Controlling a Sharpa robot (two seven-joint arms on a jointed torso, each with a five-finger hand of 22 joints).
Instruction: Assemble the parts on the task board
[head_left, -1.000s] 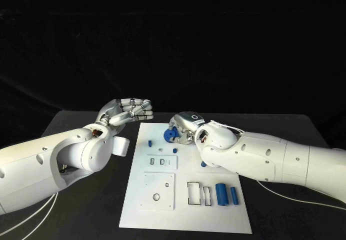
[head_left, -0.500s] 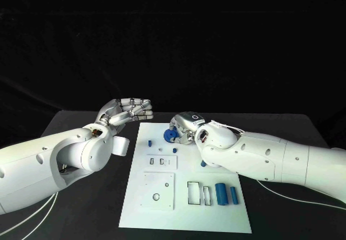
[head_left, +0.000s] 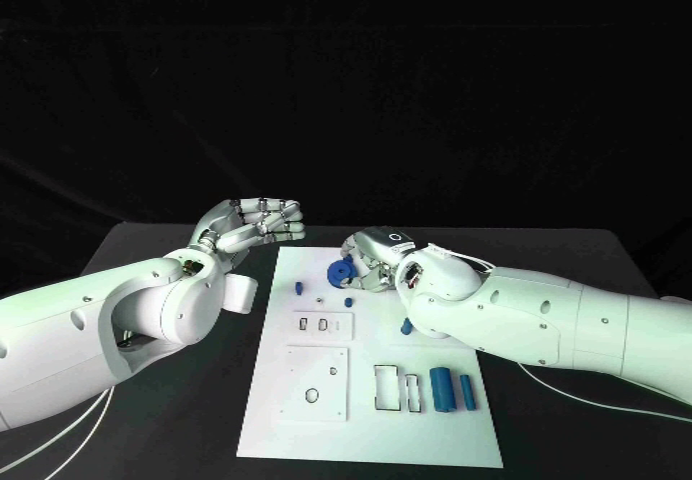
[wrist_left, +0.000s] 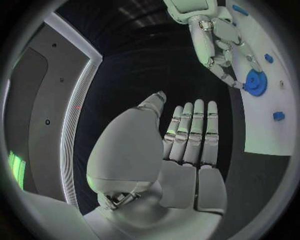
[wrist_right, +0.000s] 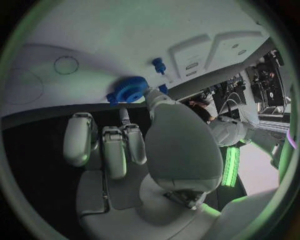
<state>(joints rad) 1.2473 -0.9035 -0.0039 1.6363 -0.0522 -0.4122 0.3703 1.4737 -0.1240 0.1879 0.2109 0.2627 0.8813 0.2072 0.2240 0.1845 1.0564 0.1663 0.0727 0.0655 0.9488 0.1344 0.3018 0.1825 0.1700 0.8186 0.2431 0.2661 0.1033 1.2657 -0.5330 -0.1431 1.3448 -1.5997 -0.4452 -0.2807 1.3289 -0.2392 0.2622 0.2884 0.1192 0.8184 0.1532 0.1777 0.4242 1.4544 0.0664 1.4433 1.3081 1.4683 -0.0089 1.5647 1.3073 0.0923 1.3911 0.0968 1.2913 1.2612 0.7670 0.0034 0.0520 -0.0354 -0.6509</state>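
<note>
Board (head_left: 433, 430) lies mid-table (head_left: 173, 400). Near end: two blue cylinders (head_left: 451, 388) lie side by side, just right of an outlined slot (head_left: 400, 386). Left of them a raised square plate (head_left: 317, 381) with holes; farther up, a smaller plate (head_left: 323, 323). Small blue pegs (head_left: 300, 287) stand beyond that. One blue piece (head_left: 407, 327) is half hidden under the right forearm. Far end: blue gear (head_left: 342, 269) sits on the board; right hand (head_left: 378, 258) has its fingertips on it (wrist_right: 129, 90), thumb against the rim, a finger at the small knob on the gear's edge. Firm grip or only contact: can't tell. Left hand (head_left: 254, 222) is raised off the board's left edge, fingers straight and together, holding nothing (wrist_left: 187, 135).
</note>
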